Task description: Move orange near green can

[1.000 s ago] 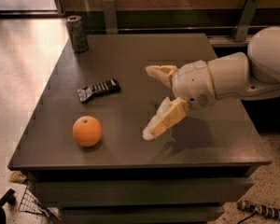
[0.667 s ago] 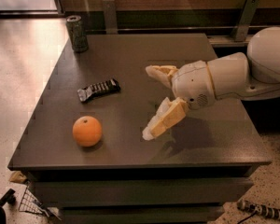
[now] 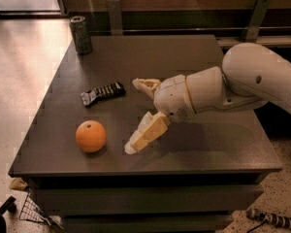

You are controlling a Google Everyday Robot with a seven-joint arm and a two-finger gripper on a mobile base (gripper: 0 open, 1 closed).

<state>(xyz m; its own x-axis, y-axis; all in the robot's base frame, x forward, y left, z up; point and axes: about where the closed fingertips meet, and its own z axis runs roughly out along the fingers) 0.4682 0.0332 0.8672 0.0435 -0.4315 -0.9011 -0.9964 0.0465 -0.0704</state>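
The orange (image 3: 91, 136) sits on the dark table (image 3: 223, 144) near its front left. The green can (image 3: 80, 34) stands upright at the table's far left corner, well apart from the orange. My gripper (image 3: 135, 115) hovers over the table just right of the orange, open and empty, with one finger toward the back (image 3: 146, 85) and one toward the front (image 3: 144, 135). The white arm reaches in from the right.
A flat black ridged bar (image 3: 103, 92) lies on the table between the orange and the can. Metal posts (image 3: 114, 14) and a rail stand behind the table. A wire object (image 3: 36, 212) and a small tool (image 3: 274, 220) lie on the floor in front.
My gripper has moved left and slightly down, closer to the orange, still open. The orange, can and black bar have not moved.
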